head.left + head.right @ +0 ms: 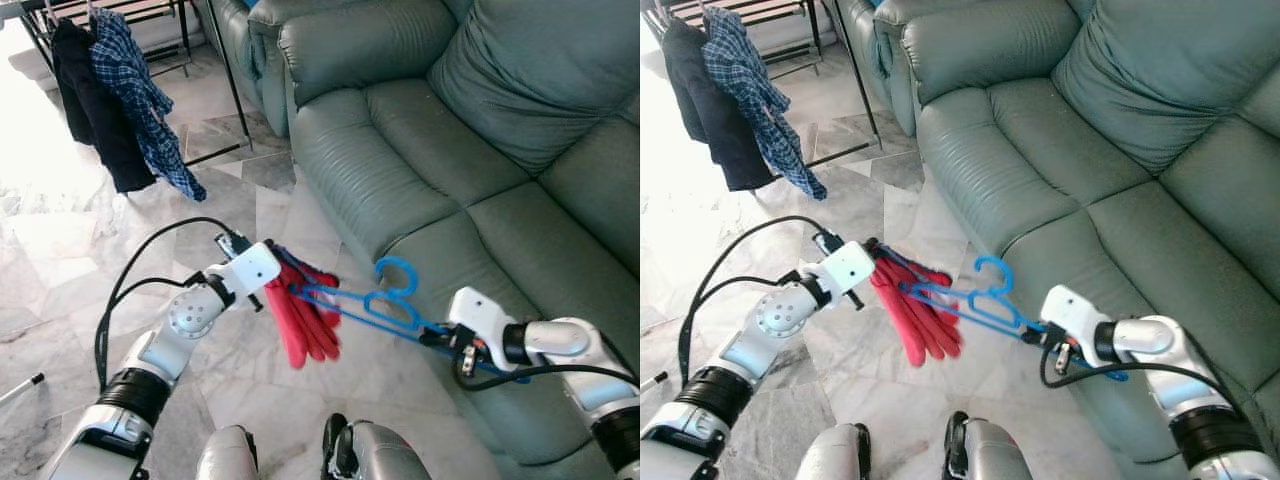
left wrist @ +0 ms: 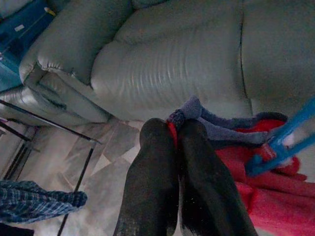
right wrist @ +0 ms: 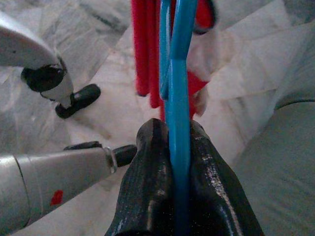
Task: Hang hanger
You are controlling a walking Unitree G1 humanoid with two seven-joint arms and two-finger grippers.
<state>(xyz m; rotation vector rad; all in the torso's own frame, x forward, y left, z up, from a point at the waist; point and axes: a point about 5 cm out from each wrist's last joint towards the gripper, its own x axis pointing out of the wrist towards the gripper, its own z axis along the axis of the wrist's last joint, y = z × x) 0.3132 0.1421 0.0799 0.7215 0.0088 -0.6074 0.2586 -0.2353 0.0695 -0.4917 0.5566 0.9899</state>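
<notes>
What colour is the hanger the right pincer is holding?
Blue. The hanger shows best in the right wrist view, clamped in the right pincer.

My two arms are shiny silver with round joints and black rings near the elbows. Each wrist ends in a white block. My left gripper (image 1: 272,287) and right gripper (image 1: 432,335) each have two long black fingers (image 3: 152,196) with a rough skin. Thin black cables loop off both arms. My legs have a small red mark and black parts.
</notes>
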